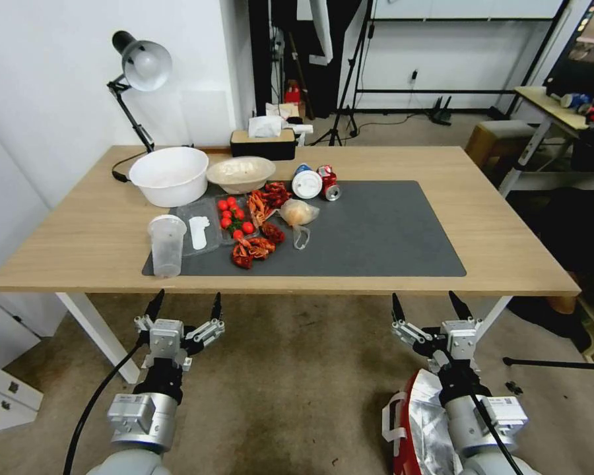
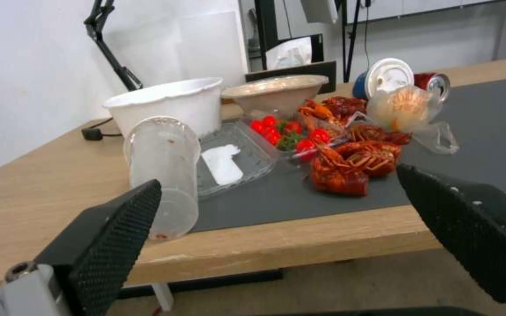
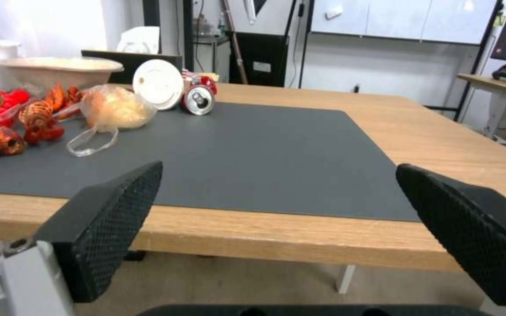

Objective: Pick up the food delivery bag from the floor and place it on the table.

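The food delivery bag (image 1: 421,422) stands on the floor (image 1: 297,369) at the bottom right of the head view, red-sided with silver foil lining and a white strap, partly hidden under my right arm. My right gripper (image 1: 427,305) hangs open above and just beyond it, in front of the table's near edge. My left gripper (image 1: 186,302) is open too, held level with it on the left, nothing between its fingers. The table (image 1: 495,231) carries a dark grey mat (image 1: 376,231). Both wrist views look across the mat (image 3: 253,149) between open fingers (image 3: 112,219).
Food and containers crowd the mat's left half: white bowl (image 1: 169,175), clear cup (image 1: 167,244), tomatoes (image 1: 234,216), crayfish (image 1: 252,249), small plastic bag (image 1: 299,214), cans (image 1: 328,181). A lamp (image 1: 138,66) and tissue box (image 1: 264,142) stand behind. The mat's right half is bare. White table legs (image 1: 99,336) flank the arms.
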Available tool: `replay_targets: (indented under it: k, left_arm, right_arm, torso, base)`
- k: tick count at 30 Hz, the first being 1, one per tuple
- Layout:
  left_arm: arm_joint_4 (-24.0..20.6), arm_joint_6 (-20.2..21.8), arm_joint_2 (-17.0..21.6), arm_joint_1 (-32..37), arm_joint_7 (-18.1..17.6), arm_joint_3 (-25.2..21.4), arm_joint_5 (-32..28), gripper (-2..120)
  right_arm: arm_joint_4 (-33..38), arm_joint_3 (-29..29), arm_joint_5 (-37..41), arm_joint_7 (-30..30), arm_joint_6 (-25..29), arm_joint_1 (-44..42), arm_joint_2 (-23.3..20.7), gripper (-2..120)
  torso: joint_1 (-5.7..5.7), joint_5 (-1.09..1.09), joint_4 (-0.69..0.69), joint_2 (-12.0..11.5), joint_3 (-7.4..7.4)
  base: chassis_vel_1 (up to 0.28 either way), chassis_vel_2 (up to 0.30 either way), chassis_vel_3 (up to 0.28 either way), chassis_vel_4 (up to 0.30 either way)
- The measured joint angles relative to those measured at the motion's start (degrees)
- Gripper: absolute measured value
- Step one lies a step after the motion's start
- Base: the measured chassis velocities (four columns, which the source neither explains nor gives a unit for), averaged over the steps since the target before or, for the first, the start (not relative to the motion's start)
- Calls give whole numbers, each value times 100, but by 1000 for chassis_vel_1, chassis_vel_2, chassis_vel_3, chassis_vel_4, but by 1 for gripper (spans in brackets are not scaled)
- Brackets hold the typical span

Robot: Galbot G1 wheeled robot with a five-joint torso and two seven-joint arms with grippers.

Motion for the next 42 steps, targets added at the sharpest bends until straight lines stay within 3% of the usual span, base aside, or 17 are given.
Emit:
replay_targets:
  k: [22, 24, 26, 27, 33, 42]
  left_arm:
    - [6, 0, 17, -18, -1, -9, -23, 100]
    - [19, -1, 60, -66, -14, -37, -82, 100]
    - [179, -70, 515, -547, -222, -371, -637, 100]
    - [226, -114, 688, -734, -303, -496, -841, 100]
    - [305, -107, 788, -793, -404, -494, -1143, 100]
    - [338, -242, 740, -746, -165, -469, -1097, 100]
  right_arm:
    - [1, 32, 47, -11, 10, 6, -27, 100]
    - [20, 121, 143, -34, 54, 22, -83, 100]
    - [186, 566, 603, -155, 298, 118, -390, 100]
    - [214, 637, 732, -181, 249, 124, -436, 100]
    - [247, 666, 924, -219, 145, 179, -473, 100]
    - [186, 675, 1034, -306, 157, 205, -505, 100]
  torso:
    - [0, 2, 1, 0, 0]
    - [0, 2, 1, 0, 0]
    - [-1, -6, 2, 0, -1]
    - [0, 5, -8, 0, -1]
    - [0, 1, 2, -1, -1]
    - [0, 0, 0, -1, 0]
  base:
    - [0, 0, 0, 0]
    - [0, 0, 0, 0]
    - [0, 0, 0, 0]
    - [0, 0, 0, 0]
    - [0, 0, 0, 0]
    - [0, 0, 0, 0]
